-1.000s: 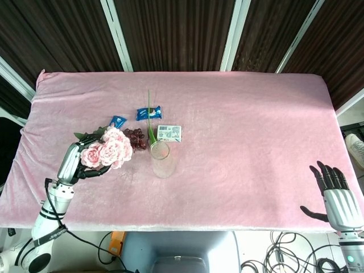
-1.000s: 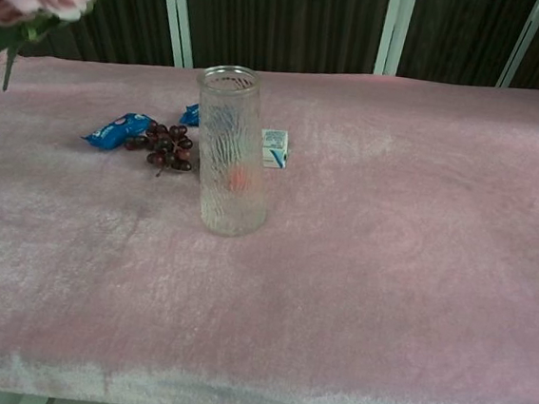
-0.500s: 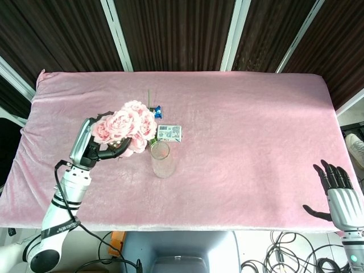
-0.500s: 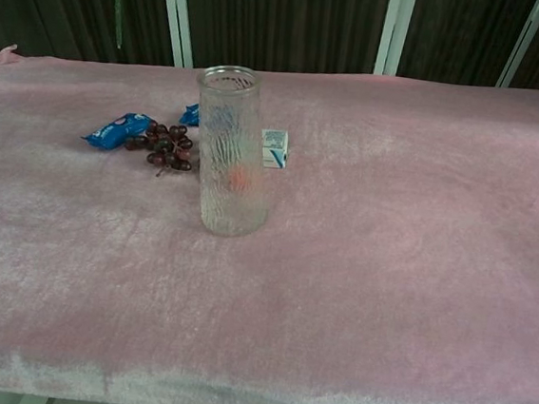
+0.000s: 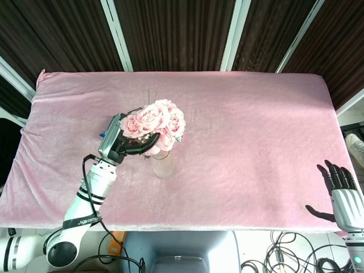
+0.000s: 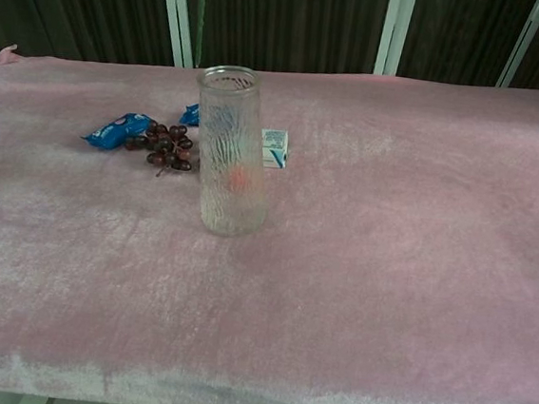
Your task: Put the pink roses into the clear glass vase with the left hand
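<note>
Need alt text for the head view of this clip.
Seen from above, the left robot hand holds a bunch of pink roses over a clear glass vase on a pink velvet-covered table. The right robot hand rests open at the table's near right corner.
</note>
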